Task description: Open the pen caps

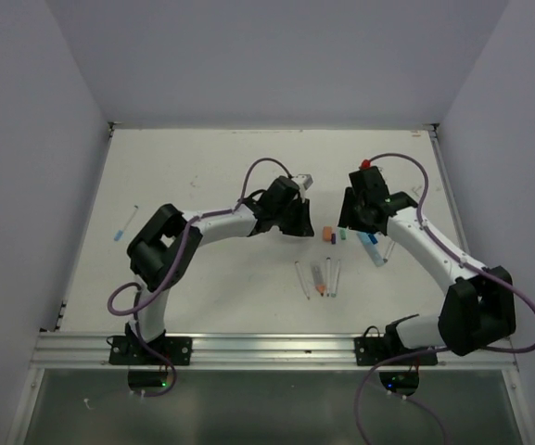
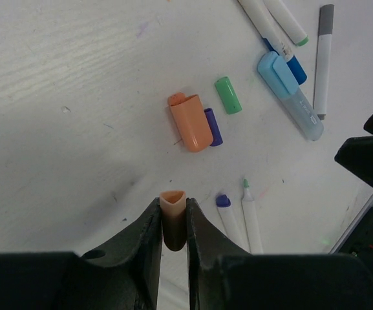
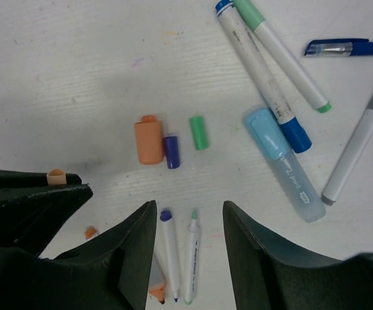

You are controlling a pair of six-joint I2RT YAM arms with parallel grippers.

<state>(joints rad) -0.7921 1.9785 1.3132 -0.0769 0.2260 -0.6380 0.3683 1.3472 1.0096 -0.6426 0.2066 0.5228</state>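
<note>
A white table (image 1: pixel 202 176) boxed in by pale walls (image 1: pixel 26 139): from above, the left arm (image 1: pixel 216 222) and right arm (image 1: pixel 425 246) lean in over scattered pens (image 1: pixel 327 273) at centre. At the left wrist, the left gripper (image 2: pixel 173 208) pinches an orange stub (image 2: pixel 172 199) between its fingers; whether it is a cap or a barrel end is unclear. Ahead lie the loose caps: the orange cap (image 2: pixel 191 123) touching the dark blue cap (image 2: pixel 213 126), the green cap (image 2: pixel 228 95) just beside them. The light blue cap (image 2: pixel 275 72) is still on its highlighter (image 2: pixel 302 116). At the right wrist, the right gripper (image 3: pixel 189 216) hangs with fingers spread and empty above two bared pens (image 3: pixel 171 245). The job looks partly done. The next pull would likely go best with one gripper clamping the highlighter's barrel and the other drawing the cap straight along its length, clear of the loose caps.
</note>
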